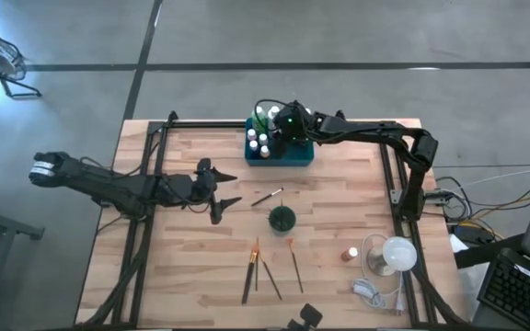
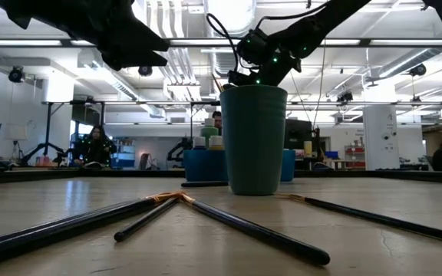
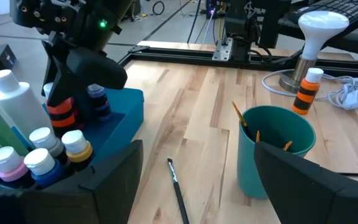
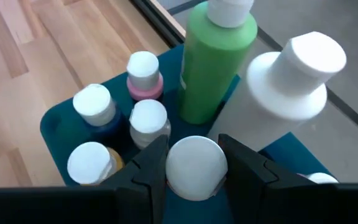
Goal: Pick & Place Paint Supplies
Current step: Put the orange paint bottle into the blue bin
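My right gripper (image 1: 288, 127) is over the teal tray (image 1: 294, 154) at the table's far edge, shut on a small orange-and-dark bottle (image 3: 61, 113). Other white-capped bottles (image 4: 143, 70) and a tall green bottle (image 4: 215, 62) stand in the tray. My left gripper (image 1: 221, 191) hangs open above the table's left middle, touching nothing. One brush (image 1: 267, 197) lies flat between it and the dark green cup (image 1: 282, 219). Several brushes (image 1: 249, 268) lie flat near the near edge. Another orange bottle (image 1: 350, 254) stands on the right. My right gripper pinches the bottle's white cap (image 4: 194, 167) between its two fingers (image 4: 148, 171), coming from above and pointing down. The bottle hangs upright below them, its orange body (image 3: 61, 113) among the other bottles in the tray. Whether its base rests on the tray, I cannot tell.
A white-headed lamp (image 1: 396, 253) and its cable (image 1: 368, 290) sit at the right near corner. A black frame (image 1: 389, 175) runs along the table's left, far and right sides. Orange brush tips (image 3: 238, 115) show inside the cup. Bare wood lies between cup and tray.
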Robot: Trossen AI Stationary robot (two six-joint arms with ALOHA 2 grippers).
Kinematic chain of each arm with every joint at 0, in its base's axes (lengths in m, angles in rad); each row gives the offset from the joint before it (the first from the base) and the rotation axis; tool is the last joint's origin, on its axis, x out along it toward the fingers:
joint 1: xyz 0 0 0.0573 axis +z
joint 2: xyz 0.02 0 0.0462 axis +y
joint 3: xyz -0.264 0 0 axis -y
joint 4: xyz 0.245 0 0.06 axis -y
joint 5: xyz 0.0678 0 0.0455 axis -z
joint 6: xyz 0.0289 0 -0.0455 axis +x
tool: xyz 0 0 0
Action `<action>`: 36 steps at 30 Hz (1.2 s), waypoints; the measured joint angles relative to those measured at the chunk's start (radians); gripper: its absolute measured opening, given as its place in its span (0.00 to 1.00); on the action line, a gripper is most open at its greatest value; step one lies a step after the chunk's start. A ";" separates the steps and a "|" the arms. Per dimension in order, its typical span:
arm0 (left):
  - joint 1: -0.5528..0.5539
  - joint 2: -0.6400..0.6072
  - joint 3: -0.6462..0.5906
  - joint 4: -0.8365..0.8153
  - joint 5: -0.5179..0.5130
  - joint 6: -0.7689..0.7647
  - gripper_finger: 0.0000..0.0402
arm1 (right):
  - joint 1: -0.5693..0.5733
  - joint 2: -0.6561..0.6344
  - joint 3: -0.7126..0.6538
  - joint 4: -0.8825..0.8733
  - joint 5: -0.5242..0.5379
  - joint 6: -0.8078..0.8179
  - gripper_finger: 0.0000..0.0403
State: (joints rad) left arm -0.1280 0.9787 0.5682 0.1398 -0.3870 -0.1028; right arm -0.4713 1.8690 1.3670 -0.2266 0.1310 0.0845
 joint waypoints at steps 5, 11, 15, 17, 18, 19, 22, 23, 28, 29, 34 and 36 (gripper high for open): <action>0.000 0.000 0.000 0.000 0.000 -0.001 0.77 | -0.003 0.000 -0.002 0.000 0.000 0.014 0.29; 0.000 0.000 0.000 0.001 0.000 -0.001 0.77 | 0.007 0.000 -0.010 -0.001 0.001 -0.021 0.29; 0.000 0.000 0.000 0.001 0.000 -0.001 0.77 | 0.008 0.000 -0.010 0.002 -0.005 -0.039 0.29; 0.000 0.000 0.000 0.002 0.000 0.000 0.77 | 0.009 0.000 -0.011 0.000 -0.008 -0.040 0.29; 0.000 0.000 0.000 0.004 0.000 0.000 0.77 | 0.009 0.000 -0.013 -0.001 -0.008 -0.038 0.29; 0.000 0.000 0.000 0.007 0.000 0.000 0.77 | 0.009 0.000 -0.013 -0.002 -0.009 -0.035 0.29; 0.000 0.000 0.000 0.010 0.000 0.001 0.77 | 0.009 0.000 -0.014 -0.002 -0.003 -0.027 0.29; 0.000 0.000 0.000 0.010 0.000 0.001 0.77 | 0.009 0.000 -0.014 -0.002 -0.003 -0.016 0.29; 0.000 0.000 0.000 0.010 0.000 0.001 0.77 | 0.015 0.000 -0.020 0.002 0.003 0.002 0.29; 0.000 0.000 0.000 0.010 0.000 0.001 0.77 | 0.018 0.000 -0.022 0.005 0.004 0.008 0.29; 0.000 0.000 0.000 0.010 0.000 0.001 0.77 | 0.030 0.000 -0.038 0.017 0.033 0.024 0.29; 0.000 0.000 0.000 0.010 0.000 0.002 0.77 | 0.033 0.000 -0.042 0.035 0.036 0.027 0.29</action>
State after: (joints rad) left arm -0.1280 0.9787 0.5682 0.1493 -0.3870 -0.1013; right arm -0.4386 1.8694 1.3248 -0.1913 0.1669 0.1113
